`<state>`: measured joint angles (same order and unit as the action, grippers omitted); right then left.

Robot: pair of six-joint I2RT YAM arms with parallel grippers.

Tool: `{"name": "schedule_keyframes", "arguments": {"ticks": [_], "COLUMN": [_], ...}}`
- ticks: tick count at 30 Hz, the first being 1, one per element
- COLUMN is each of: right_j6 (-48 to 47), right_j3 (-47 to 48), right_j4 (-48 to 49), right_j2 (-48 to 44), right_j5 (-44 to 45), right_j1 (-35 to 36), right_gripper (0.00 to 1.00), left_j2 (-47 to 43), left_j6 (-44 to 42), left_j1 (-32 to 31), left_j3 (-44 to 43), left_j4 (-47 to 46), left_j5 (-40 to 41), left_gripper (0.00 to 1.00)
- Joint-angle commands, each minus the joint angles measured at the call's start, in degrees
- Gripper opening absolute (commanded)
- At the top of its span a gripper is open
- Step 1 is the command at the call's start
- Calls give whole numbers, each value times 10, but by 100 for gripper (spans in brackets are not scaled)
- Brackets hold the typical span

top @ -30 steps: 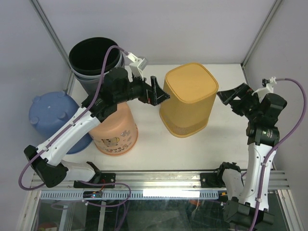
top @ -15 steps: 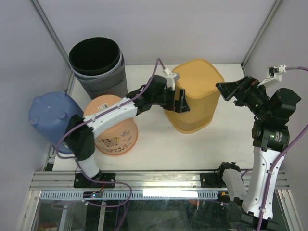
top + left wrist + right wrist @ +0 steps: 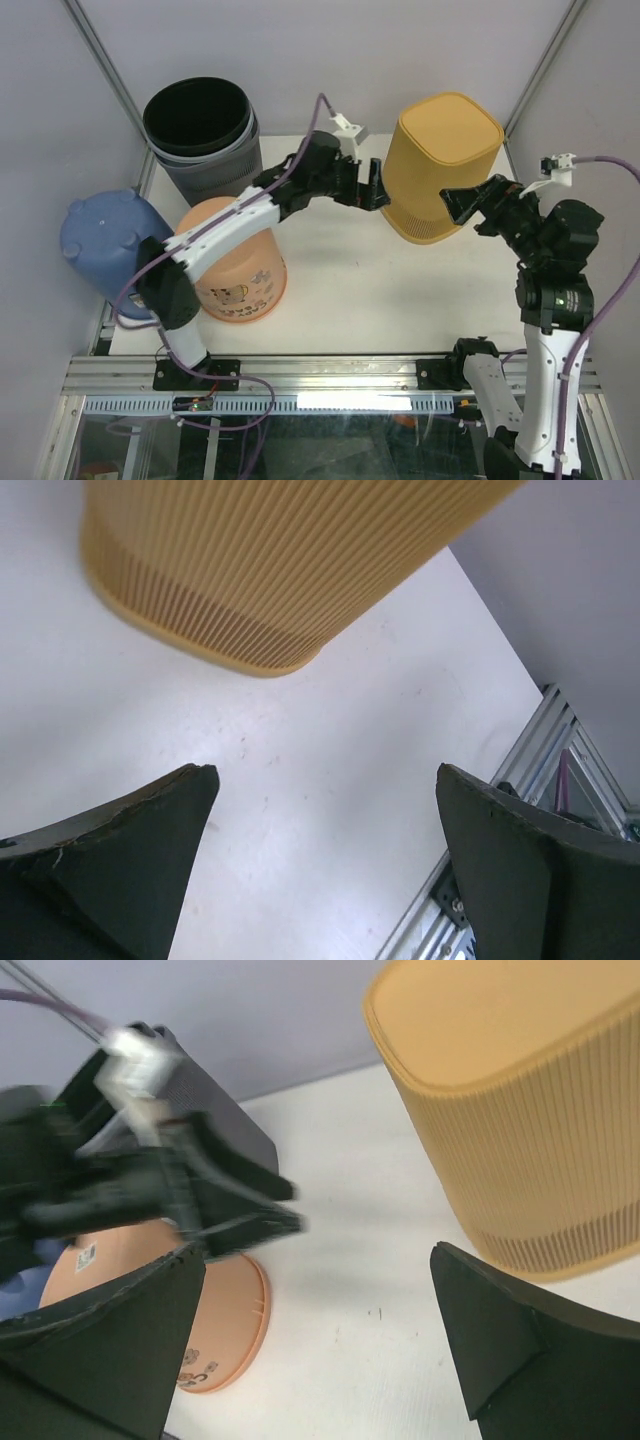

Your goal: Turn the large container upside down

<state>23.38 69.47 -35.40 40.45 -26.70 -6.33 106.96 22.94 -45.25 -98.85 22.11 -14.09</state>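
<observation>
The large container (image 3: 440, 165) is a yellow ribbed bin at the back right of the table, standing with its closed end up and its rim on the white surface. My left gripper (image 3: 378, 190) hovers open just left of its lower wall without touching it. In the left wrist view the container (image 3: 280, 570) fills the top and the left gripper (image 3: 325, 780) has only bare table between its fingers. My right gripper (image 3: 462, 212) is open at the bin's near right side. The right wrist view shows the container (image 3: 520, 1110) at upper right and nothing inside the right gripper (image 3: 318, 1255).
A black bin nested in a grey one (image 3: 200, 125) stands at the back left. An upside-down peach bucket (image 3: 235, 265) sits under the left arm, with a blue bucket (image 3: 105, 235) at the table's left edge. Walls and frame posts close in the back and sides.
The yellow container has shifted from the table's middle to the back right. My left arm reached out after it, and my right gripper moved in beside it and opened slightly wider.
</observation>
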Motion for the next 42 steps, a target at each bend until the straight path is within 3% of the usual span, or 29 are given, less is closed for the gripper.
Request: {"name": "schedule_keyframes", "arguments": {"ticks": [1,3,5,10,13,19,27,33,35,42], "right_j6": [40,81,99,-16,-65,-157,-264,-233,-226,-198], "right_j3": [-88,-159,-196,-148,-74,29,132,334,358,244], "right_j4": [91,244,294,263,204,161,240,129,117,151], "right_j2": [21,29,50,163,277,464,622,774,773,678], "right_j5": [-48,-151,-132,137,335,571,622,628,631,610], "right_j1": [9,16,65,338,416,410,320,262,268,291], "right_gripper": [99,99,99,99,99,99,99,99,99,99], "left_j2": [-214,-272,-313,-374,-387,-408,-439,-458,-458,-426], "left_j6": [-9,-11,-12,-5,4,21,29,30,28,18], "left_j1": [4,4,4,5,5,5,5,4,5,5], "left_j3": [54,75,84,111,123,147,170,180,174,144], "left_j4": [37,64,86,110,111,111,111,116,125,136], "left_j5": [100,124,152,234,253,249,243,243,245,234], "left_gripper": [99,99,99,99,99,99,99,99,99,99]}}
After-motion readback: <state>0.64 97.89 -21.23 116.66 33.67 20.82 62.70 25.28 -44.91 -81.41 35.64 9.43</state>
